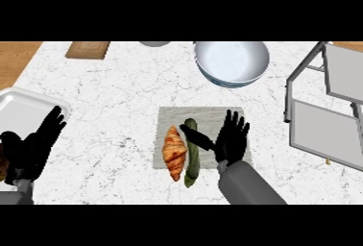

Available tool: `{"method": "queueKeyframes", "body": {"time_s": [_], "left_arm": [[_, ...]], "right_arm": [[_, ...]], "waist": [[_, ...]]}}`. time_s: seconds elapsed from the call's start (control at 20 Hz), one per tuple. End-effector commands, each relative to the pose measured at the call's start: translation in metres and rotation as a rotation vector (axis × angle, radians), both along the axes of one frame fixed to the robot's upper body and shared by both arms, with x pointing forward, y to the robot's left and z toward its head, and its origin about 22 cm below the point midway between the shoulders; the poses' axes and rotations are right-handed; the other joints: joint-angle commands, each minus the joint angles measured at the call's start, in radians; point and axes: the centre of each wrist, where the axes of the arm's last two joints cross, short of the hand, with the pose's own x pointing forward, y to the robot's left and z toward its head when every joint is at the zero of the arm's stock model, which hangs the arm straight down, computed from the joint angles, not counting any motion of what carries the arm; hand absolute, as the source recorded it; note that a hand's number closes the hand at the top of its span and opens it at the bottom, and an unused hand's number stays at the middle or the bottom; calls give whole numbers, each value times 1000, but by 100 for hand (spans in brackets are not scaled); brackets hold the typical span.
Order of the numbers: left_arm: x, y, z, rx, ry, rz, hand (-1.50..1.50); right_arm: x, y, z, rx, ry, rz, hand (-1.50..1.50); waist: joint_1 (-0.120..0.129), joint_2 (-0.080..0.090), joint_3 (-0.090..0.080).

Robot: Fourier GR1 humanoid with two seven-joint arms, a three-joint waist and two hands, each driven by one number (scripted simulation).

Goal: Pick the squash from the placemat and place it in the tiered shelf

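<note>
- Squash (191, 163): a long dark green fruit lying lengthwise on the grey placemat (205, 115) at the middle of the tabletop (113, 96). Its near end runs past the placemat's near edge onto the marble.
- Croissant (174, 153): lies just beside the squash on its left and parallel to it; whether the two touch cannot be told.
- Right robot hand (232, 137): just right of the squash, over the placemat. The fingers are straight and spread, pointing away from the robot. The thumb reaches left across the squash's upper part and hides a short stretch of it. Nothing is clasped.
- Tiered shelf (322, 127): a grey frame with pale panels, well to the right of the placemat and cut off by the right edge.
- Bowl (232, 62): white and blue-rimmed, beyond the placemat.
- Left robot hand (35, 144): at the left edge, fingers up and apart, covering part of a pale tray (21, 103) that the frame cuts off.
- Wooden board (89, 49) and a grey object (154, 43): at the far edge; the latter is too truncated to identify.
</note>
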Motion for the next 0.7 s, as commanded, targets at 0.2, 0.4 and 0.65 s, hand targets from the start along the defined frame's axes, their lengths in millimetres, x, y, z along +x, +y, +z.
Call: {"method": "queueKeyframes", "body": {"time_s": [0.2, 0.4, 0.65], "left_arm": [[-2, -4, -9, -16, 5, 9, 0], [2, 11, 5, -7, -18, 26, 0], [-18, -1, -6, -10, -14, 24, 0]], "right_arm": [[12, 44, 48, -281, 298, -28, -150], [22, 55, 77, -286, 328, -25, -150], [21, 51, 73, -300, 377, -26, -150]], "waist": [[-7, 11, 9], [-17, 12, 12], [-21, 11, 14]]}}
